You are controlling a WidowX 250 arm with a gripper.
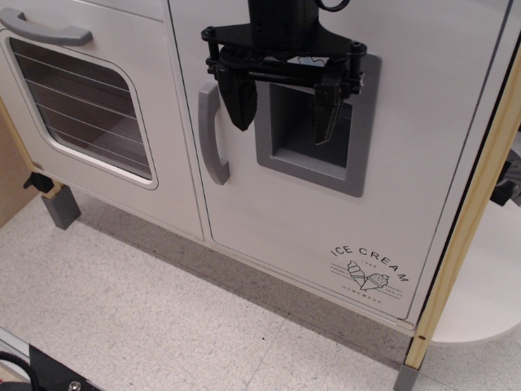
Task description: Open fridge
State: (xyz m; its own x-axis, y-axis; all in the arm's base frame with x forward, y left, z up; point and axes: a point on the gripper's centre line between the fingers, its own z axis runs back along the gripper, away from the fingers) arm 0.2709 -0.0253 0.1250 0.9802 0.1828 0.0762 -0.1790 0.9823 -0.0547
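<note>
The fridge door (326, 220) is a large white panel, closed flush with the toy kitchen. It has a vertical grey curved handle (212, 137) at its left edge, a grey recessed ice-dispenser panel (313, 151) and an "ICE CREAM" cone logo (369, 273) at lower right. My black gripper (282, 129) hangs in front of the dispenser panel, just right of the handle. It is open and empty. Its left finger (238, 102) is close beside the handle's upper part, not around it.
The white oven door (81, 106) with a window and horizontal grey handle (45, 28) is to the left. A wooden post (468, 220) stands at the fridge's right side. Speckled tile floor (163, 326) lies below. A grey leg (61, 208) stands at lower left.
</note>
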